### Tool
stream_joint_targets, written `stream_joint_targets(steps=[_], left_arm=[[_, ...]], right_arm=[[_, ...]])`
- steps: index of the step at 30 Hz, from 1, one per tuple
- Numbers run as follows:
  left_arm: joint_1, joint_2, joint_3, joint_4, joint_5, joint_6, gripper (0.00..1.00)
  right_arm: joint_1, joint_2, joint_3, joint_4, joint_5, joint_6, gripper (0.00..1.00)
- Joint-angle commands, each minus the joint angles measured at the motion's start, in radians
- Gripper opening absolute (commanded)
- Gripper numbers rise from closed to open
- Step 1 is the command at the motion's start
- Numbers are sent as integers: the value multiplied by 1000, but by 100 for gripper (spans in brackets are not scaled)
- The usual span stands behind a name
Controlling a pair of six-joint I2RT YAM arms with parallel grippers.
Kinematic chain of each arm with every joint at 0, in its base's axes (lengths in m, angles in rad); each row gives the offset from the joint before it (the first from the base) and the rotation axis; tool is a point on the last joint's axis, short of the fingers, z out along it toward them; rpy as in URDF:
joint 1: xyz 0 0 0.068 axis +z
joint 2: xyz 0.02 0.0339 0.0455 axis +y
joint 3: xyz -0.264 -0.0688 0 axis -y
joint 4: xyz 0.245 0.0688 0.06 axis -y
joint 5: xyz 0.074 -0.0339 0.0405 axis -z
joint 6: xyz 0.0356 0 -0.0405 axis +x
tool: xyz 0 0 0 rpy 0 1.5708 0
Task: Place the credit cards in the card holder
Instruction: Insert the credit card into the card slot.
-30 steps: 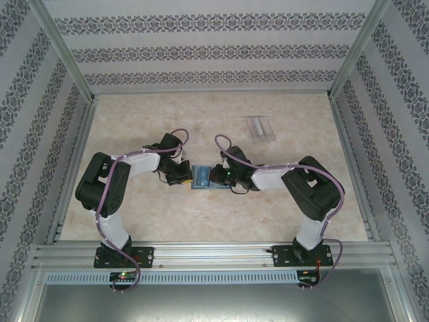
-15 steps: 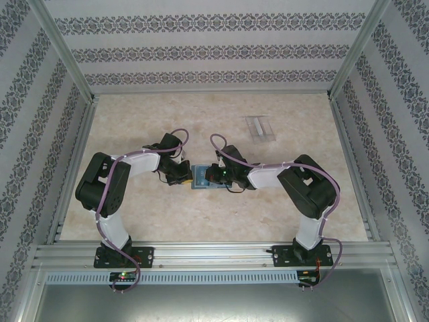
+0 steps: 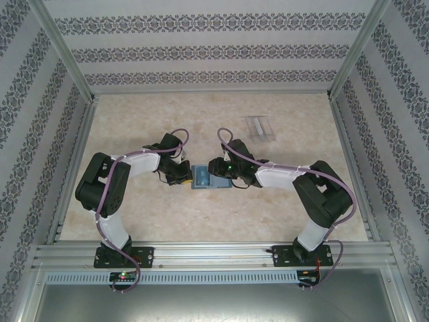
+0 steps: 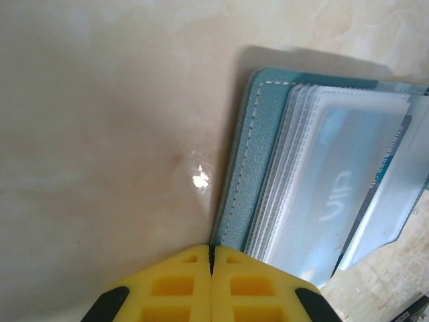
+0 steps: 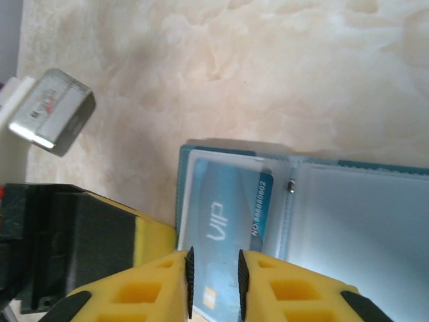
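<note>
you have two arms, the left arm (image 3: 107,184) and the right arm (image 3: 322,198), on one table (image 3: 134,121), and with them two yellow-fingered grippers, the left gripper (image 4: 212,258) and the right gripper (image 5: 214,268). count one teal-blue card holder (image 5: 362,201), one blue vip credit card (image 5: 224,201) and one clear plastic box (image 3: 259,127). inside the card holder you get one small metal stud (image 5: 291,186) and one stack of clear sleeves (image 4: 281,168), several of them, layered too tightly for you to reach an exact number.
</note>
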Motion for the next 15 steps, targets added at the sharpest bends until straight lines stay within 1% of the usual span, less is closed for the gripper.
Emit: stream_joint_targets(steps=[1, 5, 8, 11, 13, 15], left_arm=[[-11, -9, -15, -16, 4, 9, 8], [-12, -5, -14, -22, 5, 15, 8], [-11, -7, -22, -15, 7, 12, 8], [-10, 5, -20, -9, 13, 12, 8], [-10, 7, -19, -7, 15, 10, 8], [-10, 4, -21, 0, 17, 5, 8]], right_arm=[[13, 43, 3, -33, 14, 5, 28], [31, 90, 22, -27, 11, 14, 29], [41, 119, 41, -16, -1, 13, 19], [47, 140, 61, -9, -6, 7, 6], [53, 143, 74, -15, -6, 2, 3], [69, 138, 89, -36, 16, -19, 3]])
